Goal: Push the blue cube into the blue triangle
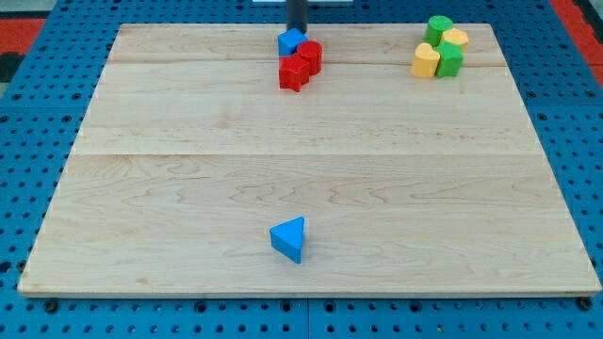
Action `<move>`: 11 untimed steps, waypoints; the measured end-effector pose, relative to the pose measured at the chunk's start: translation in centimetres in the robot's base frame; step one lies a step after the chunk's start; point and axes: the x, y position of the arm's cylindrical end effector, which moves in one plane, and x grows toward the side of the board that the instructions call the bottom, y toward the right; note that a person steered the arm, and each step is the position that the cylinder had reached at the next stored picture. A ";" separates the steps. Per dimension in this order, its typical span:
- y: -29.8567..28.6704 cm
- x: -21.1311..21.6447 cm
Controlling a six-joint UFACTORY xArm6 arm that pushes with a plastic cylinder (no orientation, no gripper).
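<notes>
The blue cube (pixel 290 41) sits near the view's top centre of the wooden board (pixel 188 188), touching two red blocks. My tip (pixel 297 30) stands right behind the blue cube, at its top edge, touching or nearly touching it. The blue triangle (pixel 289 238) lies far away near the view's bottom centre, almost straight below the cube.
A red cylinder-like block (pixel 310 55) and a red star-like block (pixel 293 72) sit just below the blue cube, on the side facing the triangle. At the top right stands a cluster of two green blocks (pixel 438 28) (pixel 450 59) and two yellow blocks (pixel 456 39) (pixel 426 59).
</notes>
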 end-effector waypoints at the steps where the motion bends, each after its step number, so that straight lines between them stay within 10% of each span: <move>1: -1.8 2.7; 3: -2.8 9.9; 11: 1.4 16.3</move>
